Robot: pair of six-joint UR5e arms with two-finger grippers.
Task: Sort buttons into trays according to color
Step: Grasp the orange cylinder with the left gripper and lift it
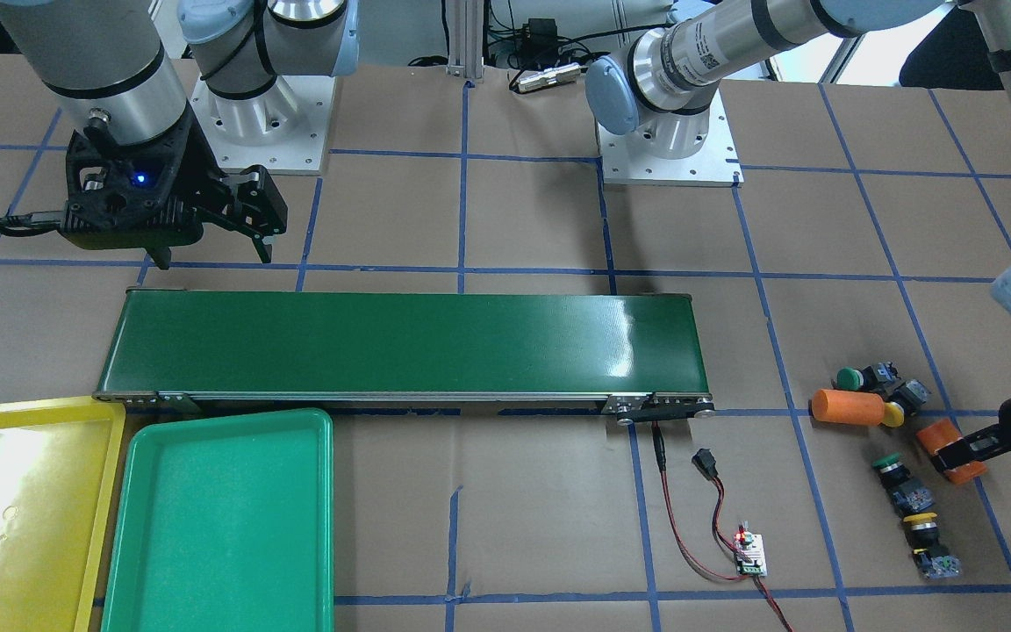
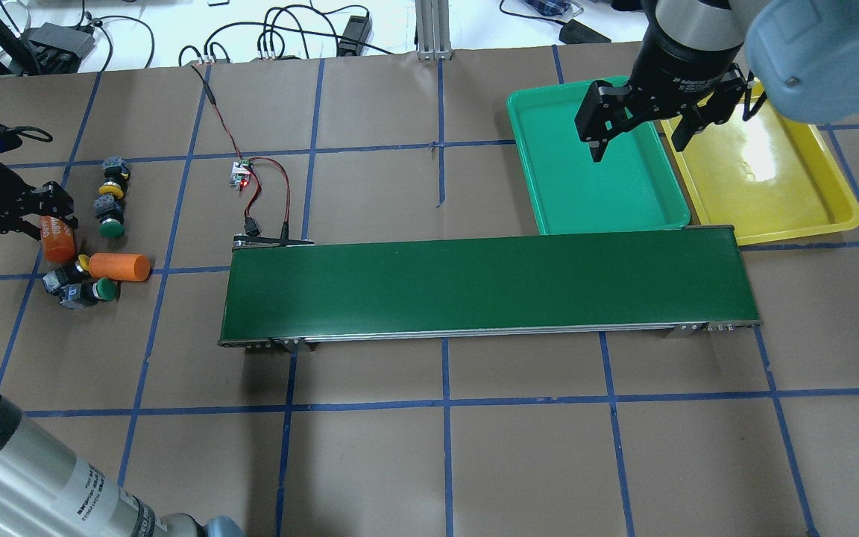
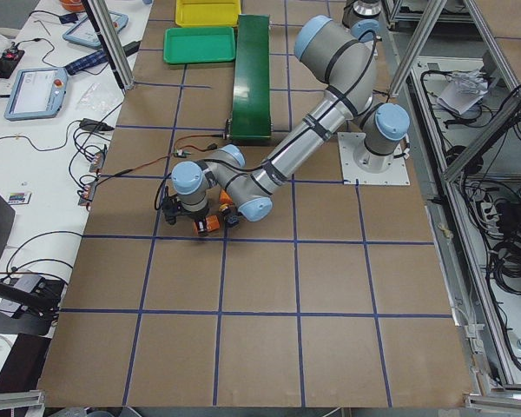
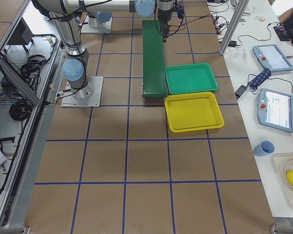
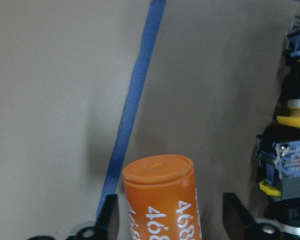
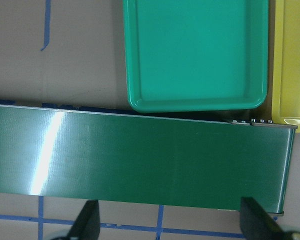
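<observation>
Four buttons lie on the table's left end. One green-capped button [image 2: 105, 289] and one yellow-capped button [image 2: 83, 262] lie by an orange cylinder [image 2: 120, 266]. A second yellow button [image 2: 110, 190] and a second green button [image 2: 110, 230] lie in a line behind them. My left gripper [image 2: 27, 216] is open, its fingers on either side of a second orange cylinder [image 5: 162, 200] without touching it. The yellow button [image 5: 295, 120] shows at that view's right edge. My right gripper [image 2: 638, 138] is open and empty, above the conveyor belt's right part, next to the green tray [image 2: 593, 194] and the yellow tray [image 2: 780, 186]. Both trays hold nothing.
A long dark-green conveyor belt [image 2: 482, 287] lies across the middle, its right end next to the trays. A small controller board [image 2: 239, 173] with red and black wires sits behind its left end. Blue tape lines grid the brown table.
</observation>
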